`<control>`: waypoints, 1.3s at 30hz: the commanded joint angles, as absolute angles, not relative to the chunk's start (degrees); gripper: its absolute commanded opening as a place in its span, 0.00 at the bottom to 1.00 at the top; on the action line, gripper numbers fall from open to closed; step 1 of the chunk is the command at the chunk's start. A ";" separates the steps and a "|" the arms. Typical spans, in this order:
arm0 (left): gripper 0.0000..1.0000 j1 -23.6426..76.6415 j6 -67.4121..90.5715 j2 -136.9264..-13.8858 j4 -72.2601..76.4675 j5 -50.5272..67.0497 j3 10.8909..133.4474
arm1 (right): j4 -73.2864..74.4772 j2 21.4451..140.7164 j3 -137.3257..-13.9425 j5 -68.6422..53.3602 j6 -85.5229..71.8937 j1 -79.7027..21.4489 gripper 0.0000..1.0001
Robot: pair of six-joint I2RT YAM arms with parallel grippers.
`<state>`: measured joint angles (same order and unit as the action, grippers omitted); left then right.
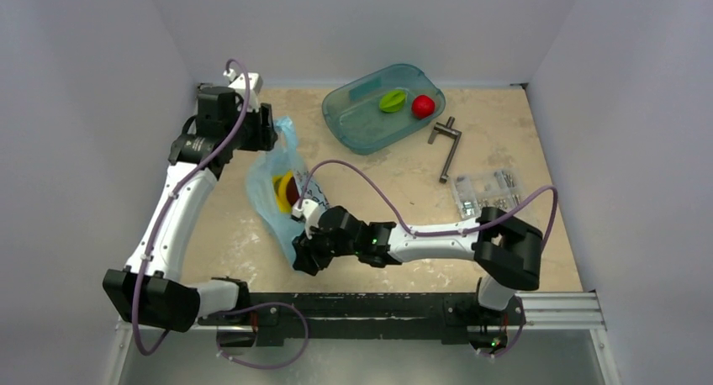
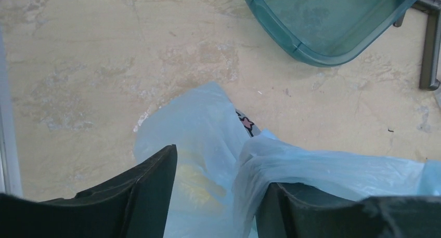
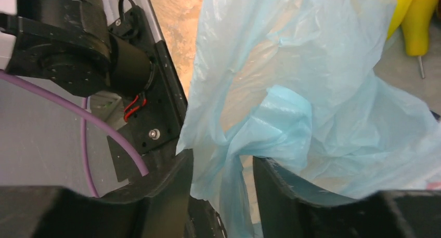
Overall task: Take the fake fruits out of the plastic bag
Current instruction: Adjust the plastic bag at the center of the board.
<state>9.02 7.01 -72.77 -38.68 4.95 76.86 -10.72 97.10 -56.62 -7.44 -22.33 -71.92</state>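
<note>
Emptying the bag [image 3: 312,92]: right gripper [image 3: 222,157] is open around a fold; left gripper [image 2: 218,165], grip unclear.
Best raise that fold slowly, tipping the banana [image 3: 411,20] beyond the fingertips outward.

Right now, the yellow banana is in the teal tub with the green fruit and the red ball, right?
No. The banana is not in the teal tub; it is inside the blue bag, as the top view shows. The green fruit and the red ball are in the tub.
</note>
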 commanded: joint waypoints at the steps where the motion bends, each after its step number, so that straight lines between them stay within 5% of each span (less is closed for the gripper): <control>1: 0.56 8.81 9.62 -67.94 -41.70 4.78 77.00 | -10.71 94.11 -58.61 -6.74 -22.30 -72.32 0.50; 15: 0.76 8.75 23.93 -40.62 -56.23 13.05 57.54 | -10.42 85.57 -58.68 -6.88 -21.16 -72.24 0.88; 19: 0.82 8.72 27.88 -39.96 -51.44 17.12 50.95 | -12.25 84.79 -58.64 -7.22 -21.06 -72.25 0.90; 22: 0.84 8.70 29.31 -42.75 -47.33 20.00 49.28 | -14.69 86.60 -57.99 -8.39 -21.09 -72.20 0.82; 26: 0.62 8.70 28.20 -47.07 -46.66 17.18 49.82 | -17.81 90.90 -56.47 -10.21 -21.24 -72.33 0.53; 30: 0.15 8.75 27.25 -51.20 -52.54 12.18 51.01 | -24.06 94.15 -50.87 -11.35 -24.72 -72.33 0.40; 33: 0.05 8.75 28.10 -52.42 -53.67 12.59 49.41 | -25.45 96.18 -48.43 -11.28 -25.44 -72.33 0.38; 39: 0.00 8.79 27.16 -53.41 -52.62 14.33 48.90 | -20.03 92.21 -48.62 -8.02 -24.61 -72.31 0.43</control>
<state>9.02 27.53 -52.82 -53.93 13.52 48.88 -20.51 97.69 -47.75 -9.89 -24.77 -72.01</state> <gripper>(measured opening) 0.007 0.386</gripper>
